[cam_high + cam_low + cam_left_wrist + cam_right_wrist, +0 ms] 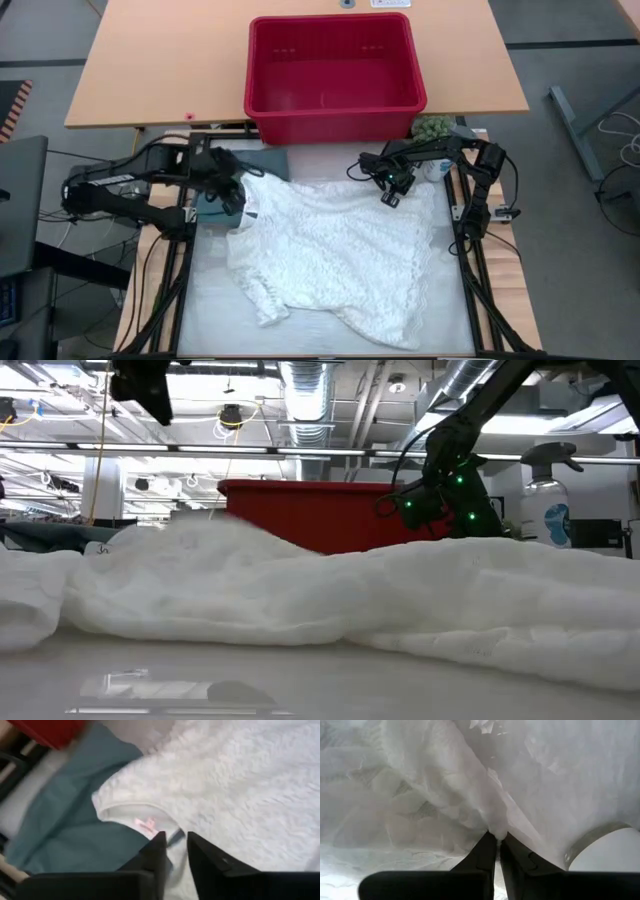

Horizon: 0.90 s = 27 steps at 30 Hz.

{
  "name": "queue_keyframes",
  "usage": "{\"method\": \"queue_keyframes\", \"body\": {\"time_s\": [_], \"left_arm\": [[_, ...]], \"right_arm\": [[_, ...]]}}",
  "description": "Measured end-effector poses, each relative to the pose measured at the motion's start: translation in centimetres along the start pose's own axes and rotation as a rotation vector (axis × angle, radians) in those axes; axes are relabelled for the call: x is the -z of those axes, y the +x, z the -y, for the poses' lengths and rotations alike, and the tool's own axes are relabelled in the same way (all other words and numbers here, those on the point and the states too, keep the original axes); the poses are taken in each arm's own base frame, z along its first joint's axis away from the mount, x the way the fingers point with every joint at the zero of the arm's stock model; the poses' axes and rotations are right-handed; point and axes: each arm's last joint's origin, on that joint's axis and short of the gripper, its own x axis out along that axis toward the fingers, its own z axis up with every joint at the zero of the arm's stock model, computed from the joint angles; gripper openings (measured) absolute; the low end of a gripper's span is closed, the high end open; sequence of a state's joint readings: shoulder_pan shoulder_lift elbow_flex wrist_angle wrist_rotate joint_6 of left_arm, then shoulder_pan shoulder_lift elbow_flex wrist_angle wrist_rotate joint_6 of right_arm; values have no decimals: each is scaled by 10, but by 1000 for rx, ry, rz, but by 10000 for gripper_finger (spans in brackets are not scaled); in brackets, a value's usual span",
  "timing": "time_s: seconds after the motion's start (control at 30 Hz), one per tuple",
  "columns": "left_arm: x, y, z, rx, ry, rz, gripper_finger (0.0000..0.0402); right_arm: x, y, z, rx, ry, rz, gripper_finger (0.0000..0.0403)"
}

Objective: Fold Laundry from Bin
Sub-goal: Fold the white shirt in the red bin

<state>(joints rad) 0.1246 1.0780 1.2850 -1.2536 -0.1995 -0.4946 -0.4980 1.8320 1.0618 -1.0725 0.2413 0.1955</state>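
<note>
My right gripper [496, 839] pinches the white garment [340, 250] spread on the pale table [205, 300]; left gripper [174, 840] slightly parted, empty, high above its collar. Red bin [335, 75] at twelve, ceiling ducts beyond.

Bare table [210, 310] beside white garment [340, 250]

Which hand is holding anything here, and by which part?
Right hand pinches a fold of the white garment at its far edge. Left hand hovers high above the collar, empty.

White garment [335, 250] and bin [333, 75] on table [210, 310].
</note>
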Motion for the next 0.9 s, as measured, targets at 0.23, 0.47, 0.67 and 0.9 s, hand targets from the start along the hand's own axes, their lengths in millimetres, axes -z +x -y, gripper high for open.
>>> {"method": "queue_keyframes", "body": {"time_s": [0.23,0.47,0.67,0.9], "left_arm": [[27,-10,20,115,-144,-36,133],[92,34,72,144,-325,-2,143],[157,73,93,182,-556,-22,144],[193,95,104,187,-584,-93,144]], "right_arm": [[1,-1,-3,3,-4,3,48],[2,-12,-12,1,-21,102,48],[10,-33,-4,24,-26,208,48],[28,-54,23,159,84,278,58]]}}
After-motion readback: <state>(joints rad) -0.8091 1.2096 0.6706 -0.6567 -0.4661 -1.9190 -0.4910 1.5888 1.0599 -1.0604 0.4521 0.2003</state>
